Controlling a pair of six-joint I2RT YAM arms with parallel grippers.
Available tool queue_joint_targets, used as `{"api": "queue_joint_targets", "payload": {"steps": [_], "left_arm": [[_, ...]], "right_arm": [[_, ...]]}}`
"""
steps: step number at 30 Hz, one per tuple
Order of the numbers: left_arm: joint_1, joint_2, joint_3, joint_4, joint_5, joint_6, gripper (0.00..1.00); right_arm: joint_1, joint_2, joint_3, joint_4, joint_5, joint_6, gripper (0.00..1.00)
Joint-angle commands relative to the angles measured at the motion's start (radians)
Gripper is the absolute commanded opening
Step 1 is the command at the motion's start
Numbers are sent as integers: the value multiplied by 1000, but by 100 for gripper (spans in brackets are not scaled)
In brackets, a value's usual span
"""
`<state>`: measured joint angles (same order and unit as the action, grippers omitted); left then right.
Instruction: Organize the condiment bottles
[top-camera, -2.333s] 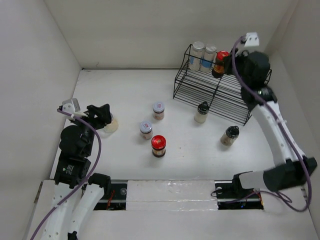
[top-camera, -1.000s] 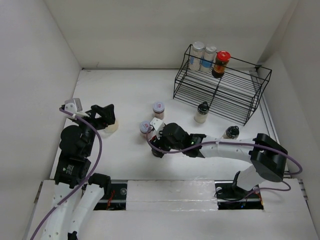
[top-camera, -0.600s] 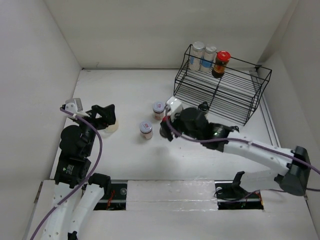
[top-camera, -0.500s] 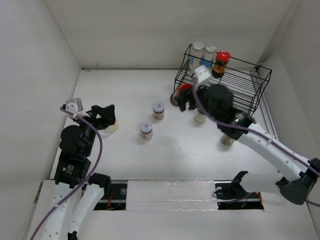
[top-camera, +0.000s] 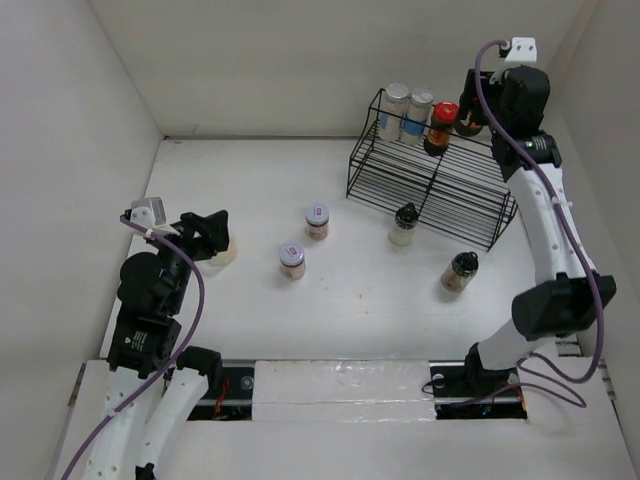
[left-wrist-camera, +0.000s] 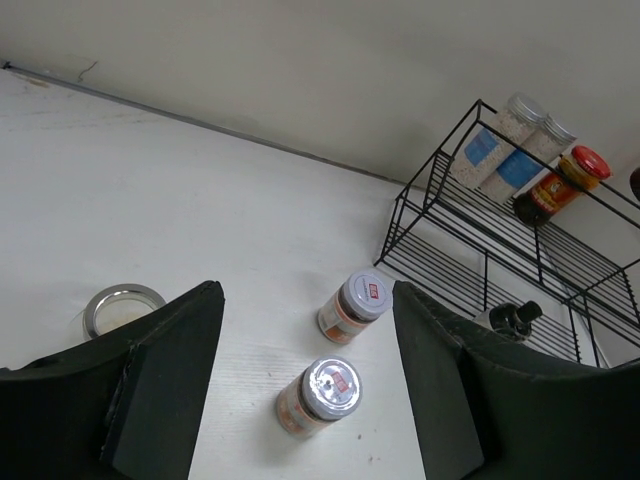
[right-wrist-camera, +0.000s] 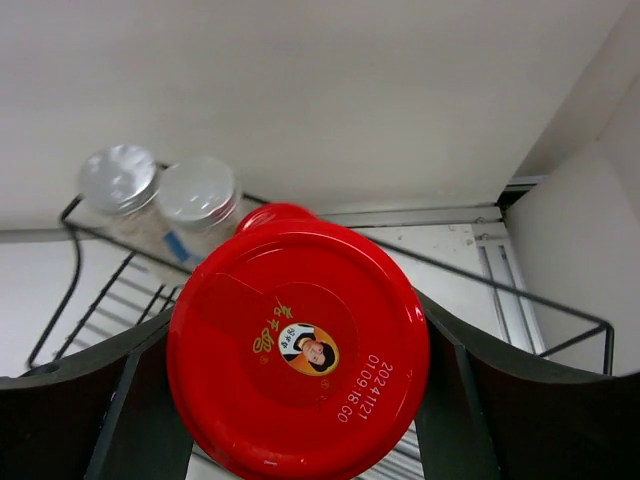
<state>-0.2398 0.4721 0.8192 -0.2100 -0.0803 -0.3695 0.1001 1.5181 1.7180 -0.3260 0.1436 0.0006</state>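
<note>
My right gripper (top-camera: 478, 118) is shut on a dark jar with a red lid (right-wrist-camera: 300, 300), holding it by its sides over the right part of the wire rack's (top-camera: 440, 180) top tier. Just left of it on that tier stand another red-lidded jar (top-camera: 443, 118) and two clear silver-lidded jars (top-camera: 395, 108) (top-camera: 418, 110). My left gripper (top-camera: 208, 232) stands open at the left of the table beside a pale silver-lidded jar (top-camera: 222, 252). That jar (left-wrist-camera: 122, 305) lies outside the left finger. Nothing sits between the fingers.
On the table stand a white-lidded jar (top-camera: 317, 220), a silver-lidded jar (top-camera: 291, 258) and two black-capped shakers (top-camera: 404, 222) (top-camera: 459, 270). The rack's lower tiers are bare wire. White walls close in the back and both sides.
My right arm took the red-lidded jar from the table's middle and carried it up to the rack's top tier. The left arm has stayed beside its jar.
</note>
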Motion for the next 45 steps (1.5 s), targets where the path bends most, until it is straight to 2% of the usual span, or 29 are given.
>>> {"api": "queue_joint_targets", "payload": {"steps": [1, 10, 19, 24, 30, 33, 37, 40, 41, 45], "left_arm": [[5, 2, -2, 46, 11, 12, 65], [5, 11, -2, 46, 2, 12, 68], [5, 20, -2, 46, 2, 12, 68], [5, 30, -2, 46, 2, 12, 68], [5, 30, -2, 46, 2, 12, 68], [5, 30, -2, 46, 2, 12, 68], [5, 30, -2, 46, 11, 12, 68], [5, 30, -2, 46, 11, 12, 68], [5, 30, -2, 46, 11, 12, 68], [5, 30, -2, 46, 11, 12, 68]], "right_arm": [[-62, 54, 201, 53, -50, 9, 43], [-128, 195, 261, 44, -85, 9, 43], [-155, 214, 216, 97, -96, -1, 42], [-174, 254, 275, 91, -107, -1, 42], [-174, 232, 106, 142, -125, 9, 42], [-174, 232, 97, 153, -151, 29, 45], [-183, 255, 72, 142, -151, 50, 52], [-183, 266, 63, 131, -151, 61, 67], [-183, 266, 63, 131, -142, 61, 77], [-183, 246, 95, 104, -142, 72, 91]]}}
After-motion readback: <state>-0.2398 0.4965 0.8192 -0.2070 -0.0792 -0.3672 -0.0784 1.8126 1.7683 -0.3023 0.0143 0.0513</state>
